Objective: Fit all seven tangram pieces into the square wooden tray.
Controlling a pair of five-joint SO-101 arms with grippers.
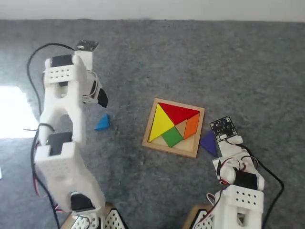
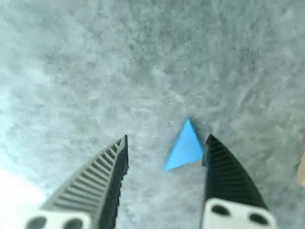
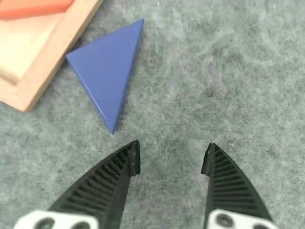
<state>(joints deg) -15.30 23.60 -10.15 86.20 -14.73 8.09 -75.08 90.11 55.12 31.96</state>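
The square wooden tray (image 1: pixel 194 150) lies mid-table with red (image 1: pixel 178 112), yellow (image 1: pixel 160 124), green (image 1: pixel 171 137) and orange (image 1: pixel 191 126) pieces in it; part of its floor is bare. A light blue triangle (image 1: pixel 102 122) rests on the grey felt to the tray's left. In the left wrist view this light blue triangle (image 2: pixel 184 147) lies between the tips of my open left gripper (image 2: pixel 167 143), closer to one finger. A dark blue triangle (image 1: pixel 208 142) lies just outside the tray's right edge. My open right gripper (image 3: pixel 171 157) hovers beside the dark blue triangle (image 3: pixel 107 71), apart from it.
The tray's wooden rim (image 3: pixel 45 62) touches or nearly touches the dark blue triangle. Grey felt covers the table. A bright patch (image 1: pixel 14 112) lies at the left edge. Cables trail from both arms.
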